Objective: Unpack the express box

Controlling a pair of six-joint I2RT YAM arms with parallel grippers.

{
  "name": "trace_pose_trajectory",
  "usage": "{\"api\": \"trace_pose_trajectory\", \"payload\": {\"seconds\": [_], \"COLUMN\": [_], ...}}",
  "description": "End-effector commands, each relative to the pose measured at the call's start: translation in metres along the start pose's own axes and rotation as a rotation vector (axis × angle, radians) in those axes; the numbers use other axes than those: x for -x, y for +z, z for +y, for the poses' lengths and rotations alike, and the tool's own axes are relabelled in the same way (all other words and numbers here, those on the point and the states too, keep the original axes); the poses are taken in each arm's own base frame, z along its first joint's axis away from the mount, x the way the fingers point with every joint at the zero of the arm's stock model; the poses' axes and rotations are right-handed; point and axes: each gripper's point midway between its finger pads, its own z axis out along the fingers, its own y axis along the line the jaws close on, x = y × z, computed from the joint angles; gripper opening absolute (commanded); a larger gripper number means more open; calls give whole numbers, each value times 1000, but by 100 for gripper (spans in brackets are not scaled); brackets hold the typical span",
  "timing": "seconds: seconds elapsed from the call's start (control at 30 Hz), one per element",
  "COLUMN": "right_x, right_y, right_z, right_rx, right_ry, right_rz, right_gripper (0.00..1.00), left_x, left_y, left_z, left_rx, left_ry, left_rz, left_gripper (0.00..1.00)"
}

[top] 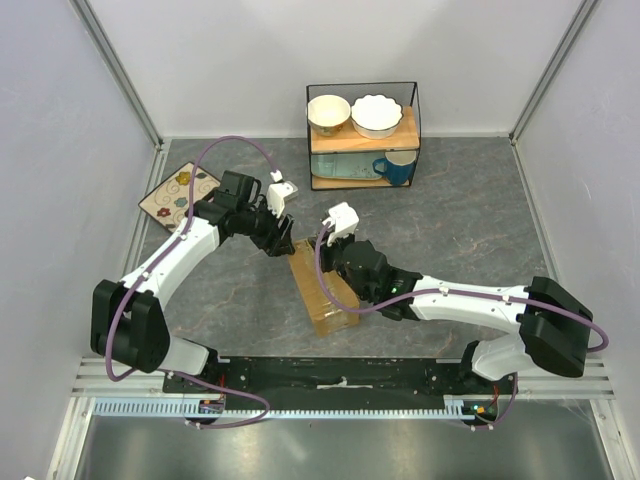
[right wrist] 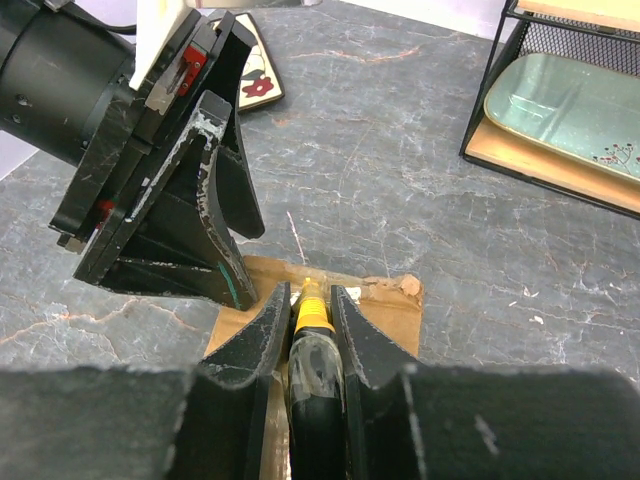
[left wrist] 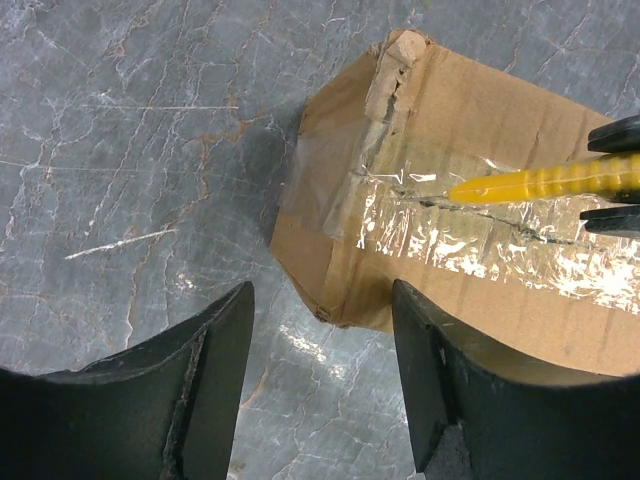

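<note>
While clenching the yellow knife [right wrist: 312,318] in right claw [right wrist: 310,298], rests its tip on the express box [top: 322,290]'s taped seam [left wrist: 480,238], centred on the desk [top: 470,230]; holds left claw [left wrist: 322,298] released at box's far end.

The express box [left wrist: 480,110] is matt brown cardboard, torn rough at its corner, under glossy, crinkled clear tape [left wrist: 480,240]. The yellow knife [left wrist: 540,182] is smooth ribbed plastic. The fingers [left wrist: 215,380] of my left end effector [left wrist: 322,300] are matt black, scuffed pale. The bench [left wrist: 130,130] is marbled grey, faintly shiny.
</note>
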Motion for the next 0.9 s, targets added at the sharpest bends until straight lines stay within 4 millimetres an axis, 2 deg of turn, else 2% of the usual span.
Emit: {"api": "trace_pose_trajectory", "payload": {"seconds": [0.0, 0.17, 0.87], "right_x": [12, 8, 26], "right_y": [3, 1, -1], "right_z": [7, 1, 1], "right_rx": [24, 3, 2], "right_ry": [39, 17, -14], "right_rz": [-34, -23, -36], "right_gripper": [0, 0, 0], "left_x": [-29, -29, -32], "left_y": [9, 9, 10], "left_z": [9, 9, 7], "left_rx": [40, 39, 30], "left_ry": [-32, -29, -41], "left_rz": [86, 88, 92], "left_gripper": [64, 63, 63]}}
